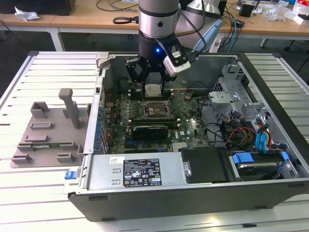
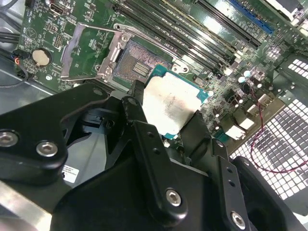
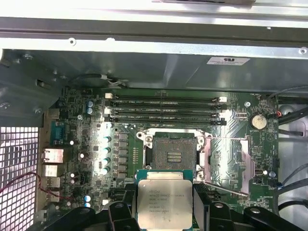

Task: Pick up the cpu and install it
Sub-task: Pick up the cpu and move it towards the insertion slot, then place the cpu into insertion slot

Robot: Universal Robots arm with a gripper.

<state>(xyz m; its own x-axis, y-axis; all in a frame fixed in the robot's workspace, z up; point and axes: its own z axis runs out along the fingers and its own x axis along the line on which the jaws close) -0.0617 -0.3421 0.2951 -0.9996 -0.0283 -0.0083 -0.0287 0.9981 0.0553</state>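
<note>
The cpu [image 1: 152,90] [image 2: 169,104] [image 3: 164,201], a flat square chip with a pale silvery top, hangs above the green motherboard [image 1: 186,128] inside the open computer case. My gripper [image 1: 152,92] [image 2: 166,108] [image 3: 164,204] is shut on it, black fingers [image 2: 137,118] pressing two opposite edges. The black socket [image 1: 157,111] [image 2: 137,62] [image 3: 173,153] lies just beyond the chip, its contacts bare and its metal load frame [image 2: 84,48] [image 3: 230,161] swung open to one side. In both wrist views the chip sits beside the socket, not over it.
Memory slots [image 3: 166,110] run beside the socket. A silver-grey power supply [image 1: 145,171] fills the case's near side, with drive bays and cables [image 1: 251,140] at the exterior view's right. A grey fixture plate [image 1: 46,133] with raised blocks lies outside the case at the exterior view's left.
</note>
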